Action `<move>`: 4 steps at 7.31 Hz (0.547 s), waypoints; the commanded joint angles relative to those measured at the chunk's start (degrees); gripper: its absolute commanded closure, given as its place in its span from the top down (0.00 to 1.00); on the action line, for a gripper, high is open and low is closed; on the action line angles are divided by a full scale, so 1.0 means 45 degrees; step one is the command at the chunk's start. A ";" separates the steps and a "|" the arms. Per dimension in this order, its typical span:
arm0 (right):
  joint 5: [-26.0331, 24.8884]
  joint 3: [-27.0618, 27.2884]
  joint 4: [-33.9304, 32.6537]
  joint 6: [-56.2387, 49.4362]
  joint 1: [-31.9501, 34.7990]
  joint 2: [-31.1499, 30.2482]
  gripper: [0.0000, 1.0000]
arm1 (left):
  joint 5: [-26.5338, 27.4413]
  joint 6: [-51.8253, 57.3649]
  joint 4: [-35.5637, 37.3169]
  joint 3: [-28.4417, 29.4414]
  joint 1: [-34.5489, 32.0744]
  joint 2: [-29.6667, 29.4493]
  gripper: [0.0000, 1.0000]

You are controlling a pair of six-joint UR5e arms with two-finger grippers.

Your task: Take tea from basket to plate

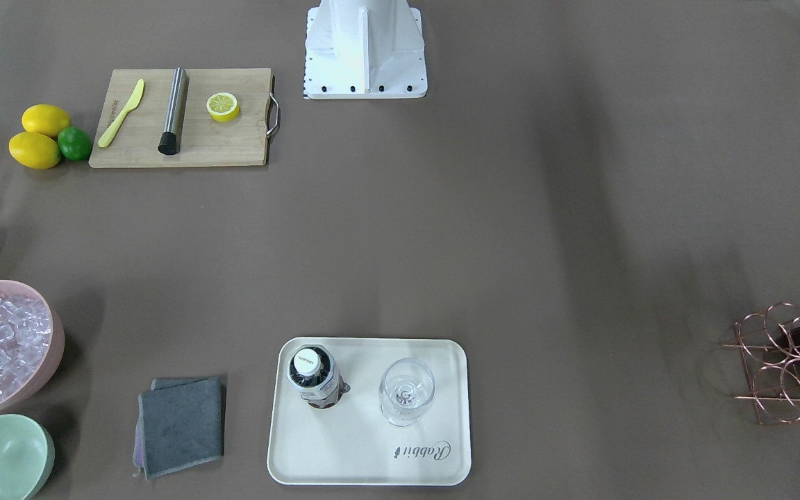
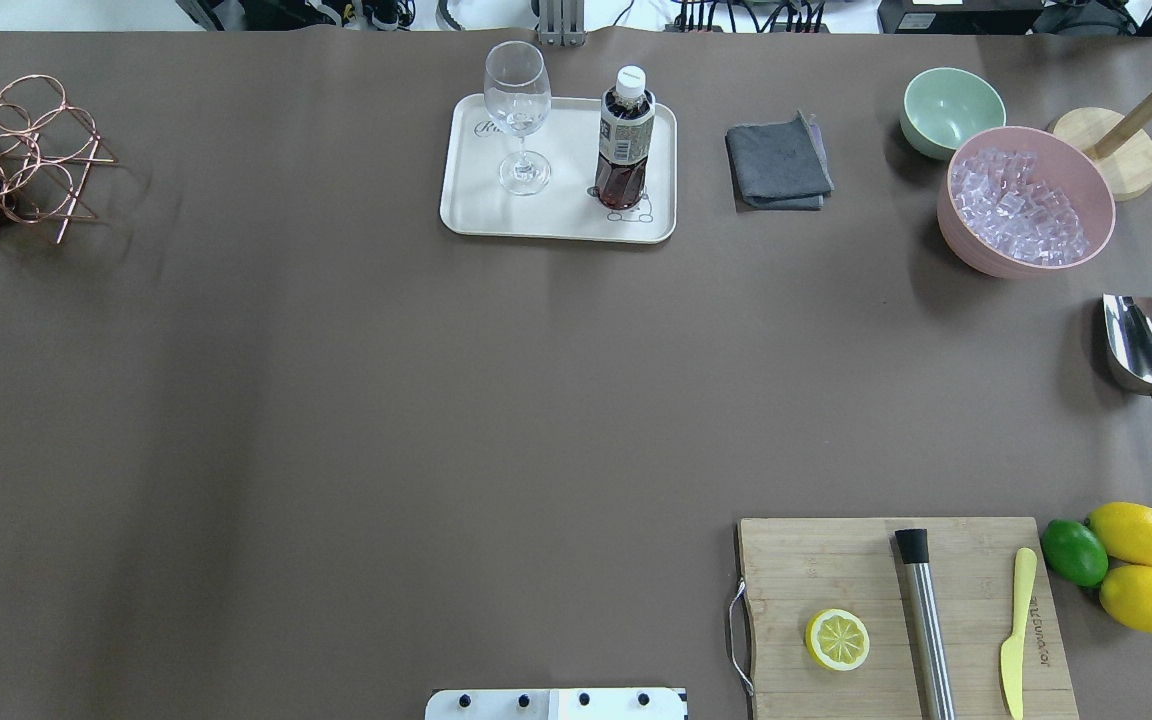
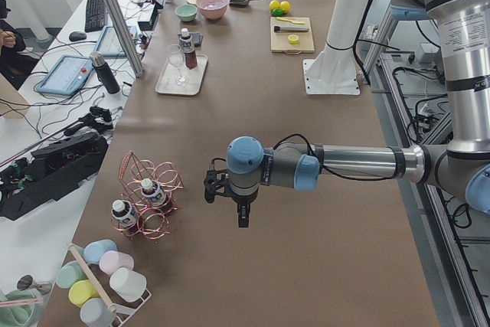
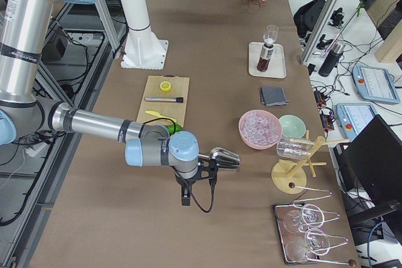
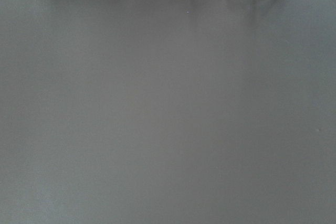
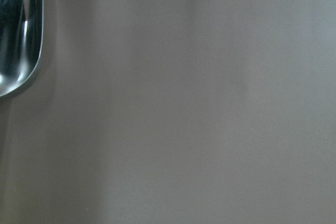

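One tea bottle point(image 1: 314, 378) stands upright on the cream plate point(image 1: 372, 472), seen also in the overhead view point(image 2: 624, 140) on the plate point(image 2: 556, 228). The copper wire basket point(image 2: 21, 150) stands at the table's left end and holds two more tea bottles point(image 3: 122, 216). My left gripper point(image 3: 243, 218) hangs over bare table beside the basket point(image 3: 149, 189). My right gripper point(image 4: 184, 199) hangs over bare table near the metal scoop. Both show only in the side views, so I cannot tell whether they are open or shut.
A wine glass point(image 2: 519, 120) stands on the plate beside the bottle. A grey cloth point(image 2: 778, 160), green bowl point(image 2: 951, 110), pink bowl of ice point(image 2: 1026, 200), metal scoop point(image 2: 1148, 360), cutting board point(image 2: 896, 620) and lemons point(image 2: 1136, 565) fill the right side.
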 commanded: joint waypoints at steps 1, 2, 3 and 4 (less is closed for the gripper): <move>-0.0019 -0.0384 0.0129 -0.0183 0.0033 0.0061 1.00 | 0.0011 0.0010 0.0000 -0.0029 0.0021 0.0014 0.95; 0.0020 -0.0464 0.0130 -0.0184 0.0033 0.0081 1.00 | 0.0011 0.0010 0.0000 -0.0048 0.0040 -0.0005 0.95; 0.0001 -0.0503 0.0188 -0.0164 0.0130 0.0119 1.00 | 0.0011 0.0010 0.0000 -0.0009 0.0040 0.0014 0.95; -0.0038 -0.0523 0.0304 -0.0145 0.0189 0.0081 1.00 | 0.0011 0.0010 0.0000 0.0010 0.0040 0.0014 0.95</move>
